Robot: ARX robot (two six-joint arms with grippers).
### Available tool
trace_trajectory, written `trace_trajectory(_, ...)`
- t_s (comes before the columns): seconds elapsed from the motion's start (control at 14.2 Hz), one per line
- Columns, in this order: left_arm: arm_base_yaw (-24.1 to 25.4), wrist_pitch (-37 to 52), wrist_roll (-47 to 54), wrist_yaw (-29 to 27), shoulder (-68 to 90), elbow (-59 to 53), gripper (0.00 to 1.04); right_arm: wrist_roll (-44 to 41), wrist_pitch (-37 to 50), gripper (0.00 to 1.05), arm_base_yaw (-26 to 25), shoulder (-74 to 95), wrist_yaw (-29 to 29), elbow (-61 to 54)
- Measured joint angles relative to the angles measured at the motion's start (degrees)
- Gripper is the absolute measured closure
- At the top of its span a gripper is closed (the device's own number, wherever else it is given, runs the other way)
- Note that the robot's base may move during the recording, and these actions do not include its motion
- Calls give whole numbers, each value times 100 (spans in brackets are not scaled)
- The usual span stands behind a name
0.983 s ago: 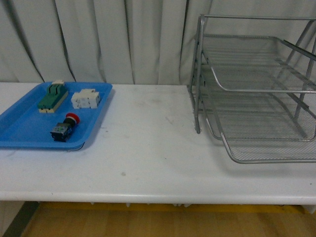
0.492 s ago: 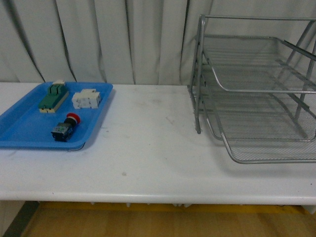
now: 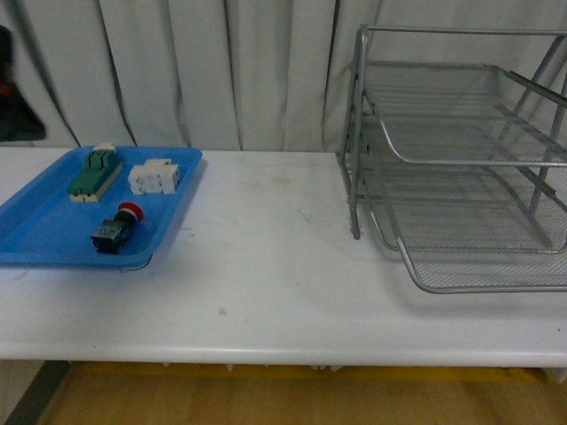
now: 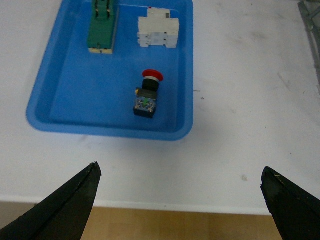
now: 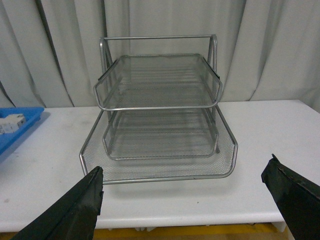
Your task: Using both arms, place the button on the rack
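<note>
2 grippers gape wide: left gripper (image 4: 180, 171) facing the blue tray (image 4: 65, 100) where the button (image 4: 147, 94) lies sideways, right gripper (image 5: 185, 170) facing the rack (image 5: 160, 107). We risk the button rolling out of our pinch.

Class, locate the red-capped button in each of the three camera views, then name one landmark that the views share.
Front view: the button lies at lower left, in the blue tray, near the tray's front edge.
Left wrist view: near the picture's centre, in the tray, with its red cap toward the white component.
Right wrist view: not in it; only a corner of the tray shows.
Shared landmark: the blue tray, in all three.
</note>
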Motion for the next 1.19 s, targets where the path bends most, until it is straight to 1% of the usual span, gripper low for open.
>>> trace_trajectory(0.14,-214,-212,205,-111,1316,1154,7,0,2,6,0,0,0,0)
trace_trajectory(0.28,-256,-588,332,-168,2446,2118,7,0,2,6,0,0,0,0)
trace_trajectory(0.35,-238,-719,332,-175,2844,2385,7,0,2,6,0,0,0,0)
trace_trajectory(0.77,-13,-1119,339,-234,4301,3530,7,0,2,6,0,0,0,0)
trace_trajectory(1.19,177,-1226,442,-385,5445,4518,7,0,0,6,0,0,0,0)
